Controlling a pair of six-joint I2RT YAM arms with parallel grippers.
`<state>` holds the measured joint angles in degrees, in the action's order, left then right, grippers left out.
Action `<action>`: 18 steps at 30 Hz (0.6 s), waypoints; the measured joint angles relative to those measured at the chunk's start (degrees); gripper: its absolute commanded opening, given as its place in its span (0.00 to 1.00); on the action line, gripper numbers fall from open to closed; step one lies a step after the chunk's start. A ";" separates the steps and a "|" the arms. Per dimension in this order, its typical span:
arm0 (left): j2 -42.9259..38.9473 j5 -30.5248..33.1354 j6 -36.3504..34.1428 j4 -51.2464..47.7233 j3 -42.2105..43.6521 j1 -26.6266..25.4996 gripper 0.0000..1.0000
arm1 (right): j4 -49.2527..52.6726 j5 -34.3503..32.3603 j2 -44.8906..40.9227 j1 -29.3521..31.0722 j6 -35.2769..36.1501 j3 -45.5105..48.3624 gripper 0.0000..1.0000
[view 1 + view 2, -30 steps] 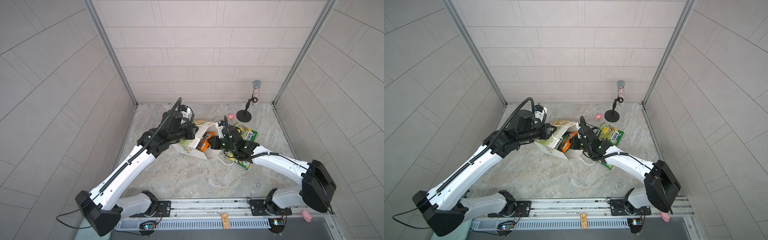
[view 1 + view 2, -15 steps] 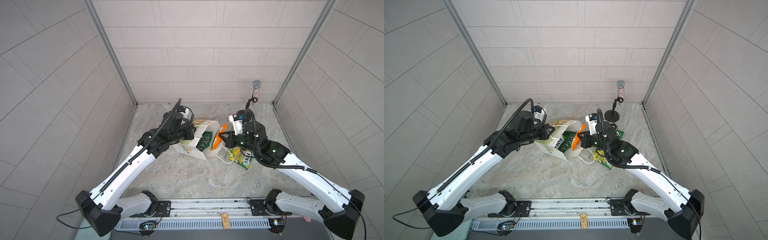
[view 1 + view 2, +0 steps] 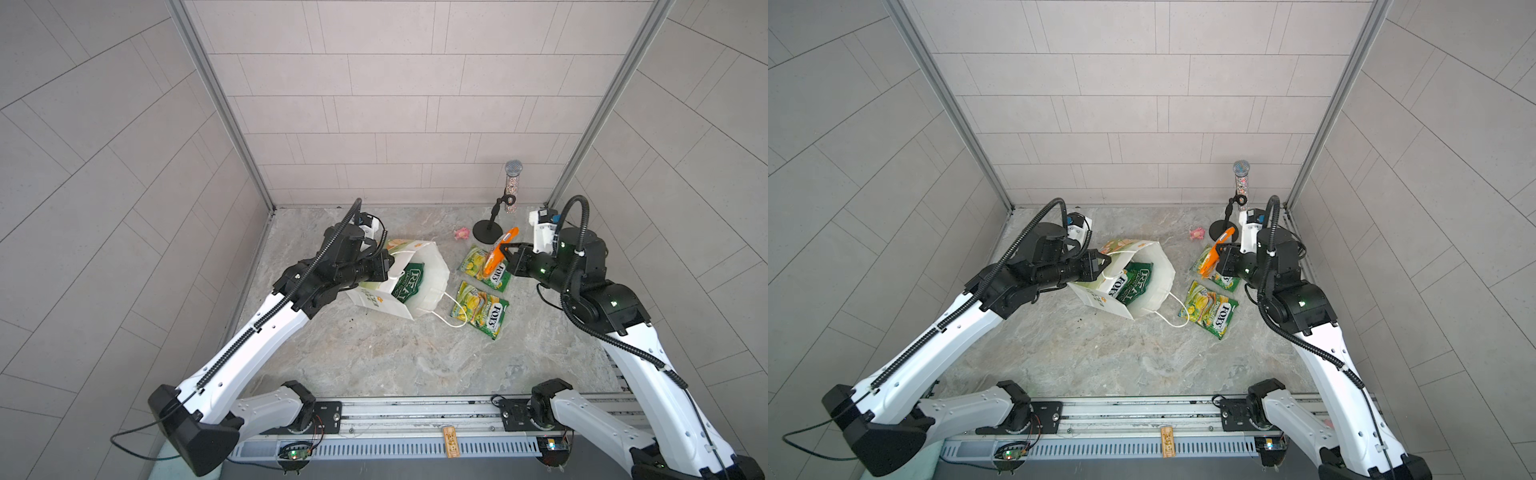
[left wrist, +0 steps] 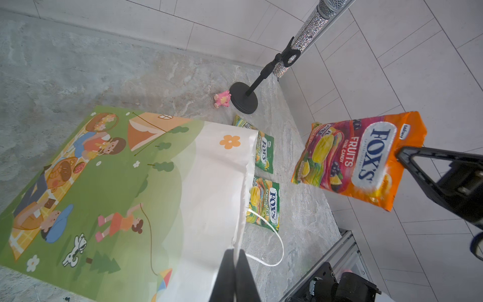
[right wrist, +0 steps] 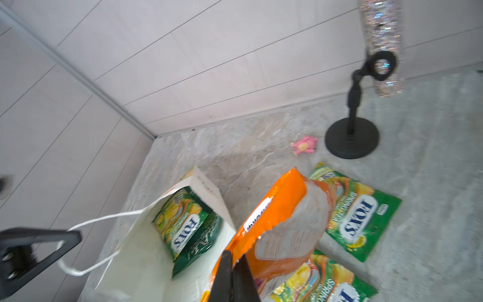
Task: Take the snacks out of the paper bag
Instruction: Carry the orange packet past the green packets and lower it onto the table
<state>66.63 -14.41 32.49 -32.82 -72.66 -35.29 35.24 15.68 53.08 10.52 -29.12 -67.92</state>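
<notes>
Paper bag [image 3: 376, 300] lies on its side left of the table's [image 3: 374, 353] middle, mouth facing right, my left jaws clenched on its upper rim. The REAL chips bag [image 3: 409, 282] and one FOX'S packet [image 3: 1119, 286] sit inside. My right jaws grip the orange packet [image 3: 498, 251] in the air over the far FOX'S packet [image 3: 496, 278]; the near FOX'S packet [image 3: 482, 309] lies beside it.

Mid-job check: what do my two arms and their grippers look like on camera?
Left arm and right arm: white shells, black joints. A black ribbed hose loops along each. White camera box at each wrist. Left gripper and right gripper: black, thin tapering fingers.
</notes>
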 measured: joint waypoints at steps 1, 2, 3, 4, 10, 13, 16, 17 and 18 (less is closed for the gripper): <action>0.00 -0.48 -0.02 0.00 0.00 0.00 0.00 | 0.59 0.37 0.37 -2.67 0.39 0.15 0.00; 0.00 -0.83 -0.07 0.00 0.00 0.00 0.00 | 0.92 0.57 0.76 -4.81 0.70 0.39 0.00; 0.00 -1.14 -0.11 0.00 0.00 0.00 0.00 | 1.22 0.72 1.33 -7.04 1.09 0.74 0.00; 0.00 -1.49 -0.17 0.00 0.02 0.00 0.00 | 1.51 0.83 1.99 -9.07 1.44 1.16 0.00; 0.00 -3.34 -0.46 0.09 0.04 0.00 0.00 | 0.48 0.39 6.71 -16.85 2.14 4.68 0.00; 0.00 -4.09 -0.61 0.28 0.04 0.00 0.00 | -1.95 -0.20 9.73 -19.41 2.08 6.38 0.00; 0.00 -4.81 -0.85 0.46 0.04 0.00 0.00 | -5.55 -0.20 13.29 -22.01 1.68 7.48 0.00; 0.00 -5.01 -1.01 0.46 0.04 0.00 0.00 | -6.62 0.02 14.51 -22.88 1.62 7.56 0.00; 0.00 -5.22 -1.07 0.46 0.04 0.00 0.00 | -8.00 0.28 15.93 -23.82 1.44 7.54 0.00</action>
<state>66.63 -19.64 31.42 -32.36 -72.62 -35.29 27.24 15.97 69.01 -13.30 -27.68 -60.38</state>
